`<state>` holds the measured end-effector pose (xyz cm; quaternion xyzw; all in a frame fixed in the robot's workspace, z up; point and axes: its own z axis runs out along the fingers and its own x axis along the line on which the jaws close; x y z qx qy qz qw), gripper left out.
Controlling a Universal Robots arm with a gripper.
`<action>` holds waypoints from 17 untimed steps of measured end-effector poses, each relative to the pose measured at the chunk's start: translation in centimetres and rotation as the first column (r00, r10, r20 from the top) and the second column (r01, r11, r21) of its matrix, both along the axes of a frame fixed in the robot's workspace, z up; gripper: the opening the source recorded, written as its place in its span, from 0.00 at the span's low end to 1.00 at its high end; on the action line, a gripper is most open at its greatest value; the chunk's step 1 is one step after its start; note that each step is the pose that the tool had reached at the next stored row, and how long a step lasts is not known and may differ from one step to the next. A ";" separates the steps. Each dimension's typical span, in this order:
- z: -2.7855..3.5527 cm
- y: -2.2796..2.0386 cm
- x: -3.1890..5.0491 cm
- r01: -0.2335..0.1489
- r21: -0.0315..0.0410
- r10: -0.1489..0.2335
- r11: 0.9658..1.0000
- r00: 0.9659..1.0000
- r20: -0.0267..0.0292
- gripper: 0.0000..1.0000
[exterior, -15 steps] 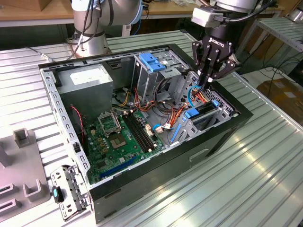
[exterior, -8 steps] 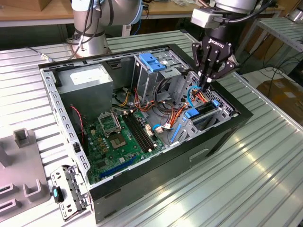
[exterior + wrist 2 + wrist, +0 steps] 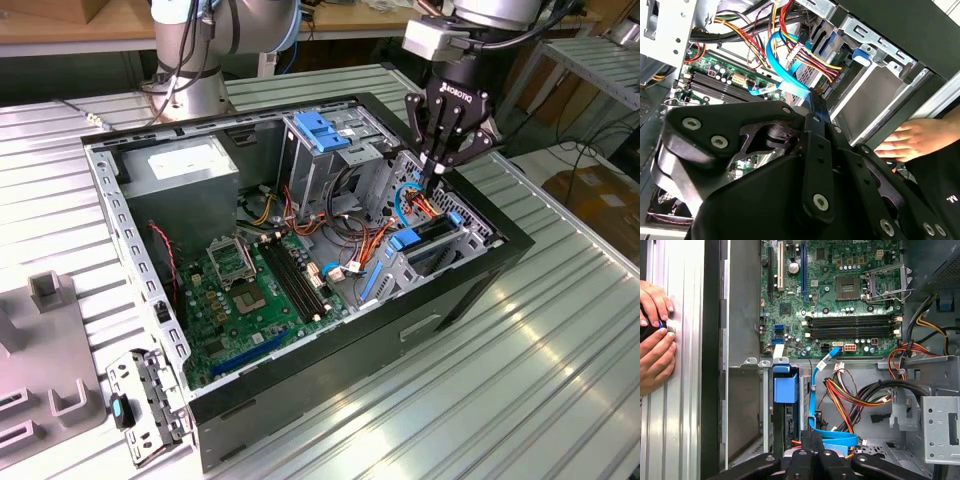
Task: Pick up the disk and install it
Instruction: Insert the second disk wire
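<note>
Two fingers of the tool (image 3: pixel 432 178) are drawn tight together, their tips down at the rear end of the disk (image 3: pixel 432 232), where the blue cable (image 3: pixel 814 390) and a bundle of coloured wires meet. Whether the tips nip the plug or only press on it I cannot tell.

The disk stands on edge in its bay at the corner of the case (image 3: pixel 470 300) on the exterior view's right. Its blue tab (image 3: pixel 785 387) is level with the bay's metal lip, so it looks seated or nearly so.

Judging from that, the step in hand is the final seating. It would go best with a straight push along the bay's rails, kept light, with the tips off the wires so nothing gets trapped or bent.

Room is tight. The bay's walls stand close on either side of the disk, the case's wall is just beyond, and loose wires crowd the gap toward the board (image 3: pixel 840 290). Upward the way is open.

Past the case's wall a person's hand (image 3: pixel 655 340) rests on the ribbed surface (image 3: pixel 560 350), near enough to mind. Farther off, the cage (image 3: pixel 325 130) with the blue top stands well apart
</note>
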<state>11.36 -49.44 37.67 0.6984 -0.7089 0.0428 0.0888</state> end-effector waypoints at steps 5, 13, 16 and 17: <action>-0.15 -0.01 0.01 0.000 -0.005 0.000 1.000 1.000 0.000 0.24; -0.82 0.00 0.03 0.000 -0.012 0.000 1.000 1.000 0.000 0.16; -1.01 -0.11 0.03 0.000 -0.010 0.000 1.000 1.000 0.000 0.16; -1.02 -0.20 0.03 0.000 -0.001 0.000 1.000 1.000 0.000 0.16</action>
